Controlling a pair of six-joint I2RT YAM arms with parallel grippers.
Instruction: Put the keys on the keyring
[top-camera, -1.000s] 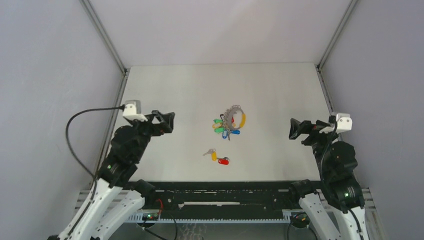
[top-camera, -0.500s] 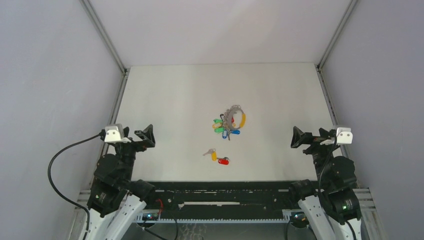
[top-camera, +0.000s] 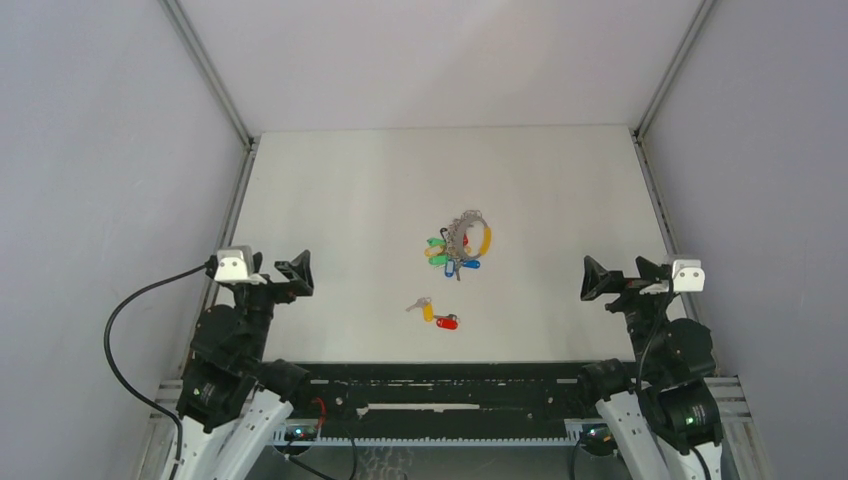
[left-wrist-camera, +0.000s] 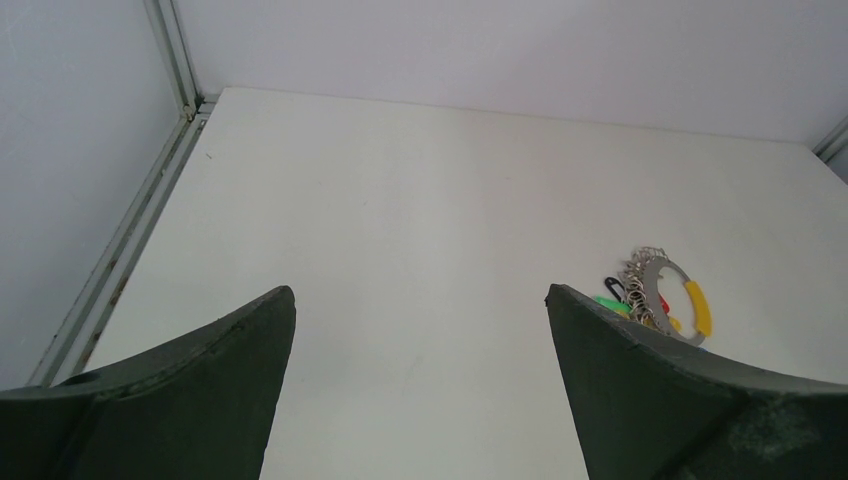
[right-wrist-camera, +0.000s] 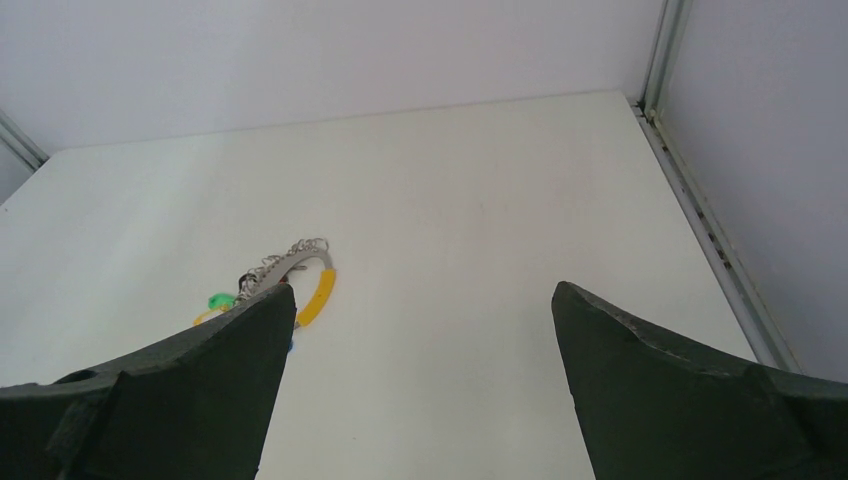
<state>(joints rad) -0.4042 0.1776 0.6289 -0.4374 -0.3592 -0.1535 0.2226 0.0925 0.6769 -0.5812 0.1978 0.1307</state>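
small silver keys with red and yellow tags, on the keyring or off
Off. The small silver keys lie on the white table apart from the silver keyring with green and blue tags.

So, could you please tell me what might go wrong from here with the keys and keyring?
The keys lie flat and close together, so the left pincer or the right pincer may nudge them or pinch both. The keyring is crowded with tags and unheld: it could slide. Neither wrist view shows the loose keys, hampering aim.
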